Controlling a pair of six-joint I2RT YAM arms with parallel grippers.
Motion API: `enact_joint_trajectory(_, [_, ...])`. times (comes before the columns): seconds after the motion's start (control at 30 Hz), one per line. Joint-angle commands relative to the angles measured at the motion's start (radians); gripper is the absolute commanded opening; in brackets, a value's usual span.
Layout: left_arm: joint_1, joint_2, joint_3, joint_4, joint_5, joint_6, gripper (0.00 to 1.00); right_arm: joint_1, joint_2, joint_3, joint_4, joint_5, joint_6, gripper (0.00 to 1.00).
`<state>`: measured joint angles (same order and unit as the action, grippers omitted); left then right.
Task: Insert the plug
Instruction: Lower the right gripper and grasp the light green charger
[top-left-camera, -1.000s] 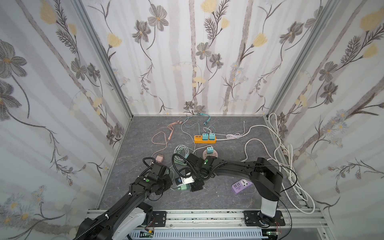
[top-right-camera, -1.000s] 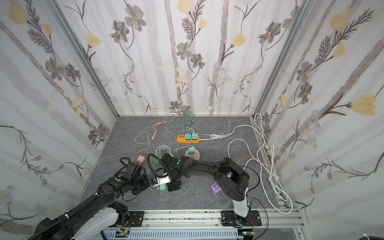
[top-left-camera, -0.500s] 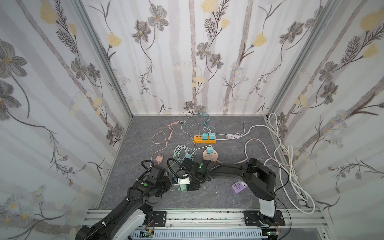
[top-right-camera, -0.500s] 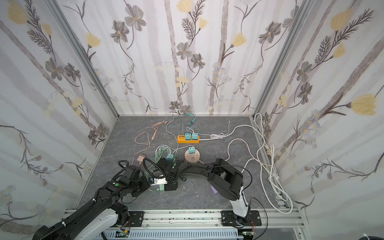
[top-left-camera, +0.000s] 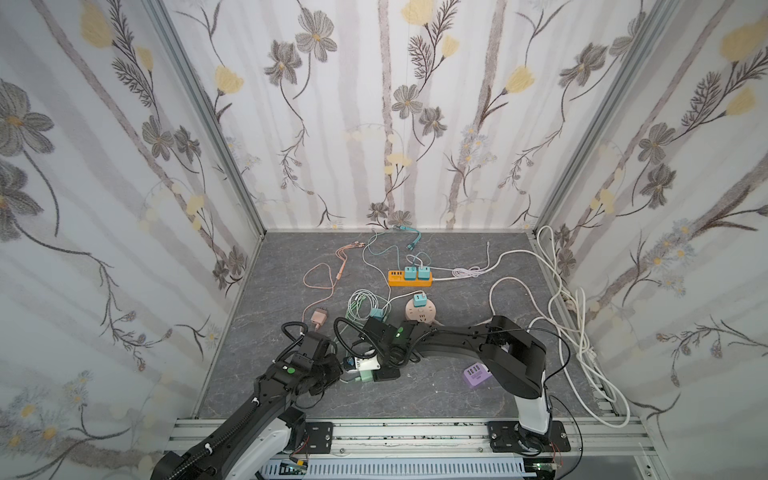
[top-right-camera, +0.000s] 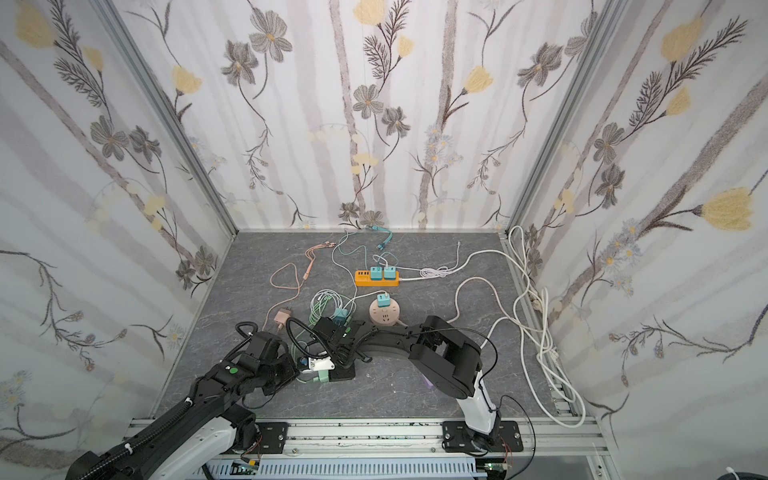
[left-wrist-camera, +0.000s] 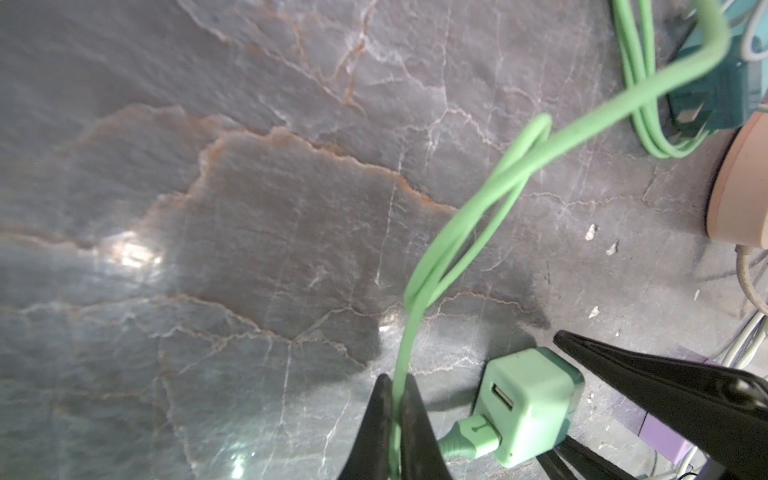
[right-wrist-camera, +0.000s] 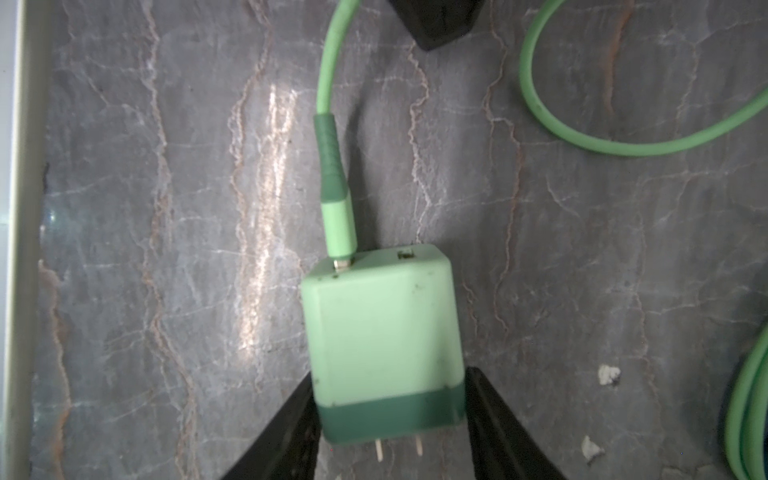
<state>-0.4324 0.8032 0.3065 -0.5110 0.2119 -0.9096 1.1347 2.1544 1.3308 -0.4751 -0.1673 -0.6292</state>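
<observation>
Right pincer (right-wrist-camera: 388, 384): half-wide, one black finger against each side of the green charger's dark base. The fingers (right-wrist-camera: 498, 424) run off the picture's edge.
Green charger (right-wrist-camera: 382, 328): lying on the bench (right-wrist-camera: 166, 249) between the right pincer's fingers, just beside the left pincer's tips.
Prongs (right-wrist-camera: 399, 451): two, pointing back between the right pincer's fingers. Only short stubs of them show.
Left pincer (left-wrist-camera: 397, 384): narrow, nipped shut on the green cable. Only the fingertips show.
Green cable (left-wrist-camera: 469, 232): leaves the left pincer's tips, loops away and is lost among other cords. The stretch behind the tips is hidden.
USB plug (right-wrist-camera: 338, 224): seated in the charger's face turned away from the right pincer, with a second port (right-wrist-camera: 405, 253) beside it.
Top views: each pincer sits under its own wrist, so neither grip can be made out in both top views.
Round socket (top-left-camera: 420, 312): pink, beyond the right pincer and apart from it. A teal adapter (top-left-camera: 419, 299) is plugged in on top, and the socket's holes are too small to read.
Purple block (top-left-camera: 476, 375): behind the right pincer, near that arm. In a top view the purple block (top-right-camera: 428, 380) is almost wholly hidden by the arm.
</observation>
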Motion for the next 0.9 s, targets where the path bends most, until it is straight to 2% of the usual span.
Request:
enact_joint_trajectory(0.0, [0.001, 0.002, -0.004, 0.010, -0.008, -0.004, 0.08, 0.002, 0.010, 0.007, 0.041, -0.015, -0.007, 0.48])
enact_joint_trajectory(0.23, [0.003, 0.006, 0.017, 0.012, 0.014, 0.005, 0.13, -0.001, -0.033, -0.013, 0.065, 0.004, -0.007, 0.32])
enact_joint_trajectory(0.27, [0.002, -0.003, 0.025, 0.018, 0.030, 0.012, 0.18, -0.004, -0.051, -0.024, 0.076, 0.010, 0.000, 0.31])
enact_joint_trajectory(0.33, [0.004, -0.036, 0.039, 0.056, 0.081, 0.032, 0.42, -0.022, -0.106, -0.062, 0.129, 0.015, 0.031, 0.29])
enact_joint_trajectory(0.4, [0.008, -0.079, 0.047, 0.100, 0.123, 0.044, 0.57, -0.040, -0.165, -0.109, 0.193, 0.010, 0.061, 0.27])
enact_joint_trajectory(0.5, [0.015, -0.123, 0.058, 0.189, 0.238, 0.061, 0.71, -0.067, -0.250, -0.191, 0.292, -0.007, 0.071, 0.27])
enact_joint_trajectory(0.67, [0.017, -0.114, 0.143, 0.195, 0.377, 0.125, 0.75, -0.114, -0.357, -0.287, 0.395, -0.055, 0.078, 0.27])
enact_joint_trajectory(0.87, [0.015, -0.012, 0.238, 0.113, 0.436, 0.214, 0.73, -0.127, -0.455, -0.352, 0.478, -0.107, 0.074, 0.27])
